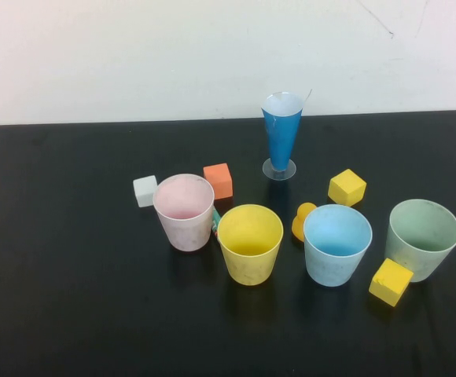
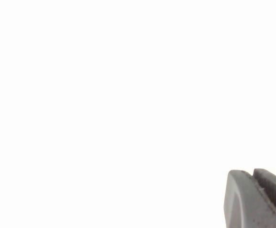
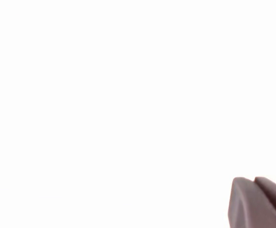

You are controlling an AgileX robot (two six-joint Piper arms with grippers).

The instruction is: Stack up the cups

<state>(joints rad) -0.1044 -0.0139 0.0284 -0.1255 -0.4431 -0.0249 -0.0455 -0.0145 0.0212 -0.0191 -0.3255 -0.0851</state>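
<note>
So nothing's stacked yet: 4 cups stand upright in a row near the table's (image 1: 47, 314) middle, pink cup (image 1: 184, 212), yellow cup (image 1: 249, 243), blue cup (image 1: 336, 244), green cup (image 1: 421, 239), all apart. They look light, stiff and a bit slick, so I'd pinch a rim wall, 1 finger inside. Small blocks sit close around them, which could get bumped. Left gripper (image 2: 259, 199) and right gripper (image 3: 261, 202) are both closed, holding nothing, moving off the table facing white.
</note>
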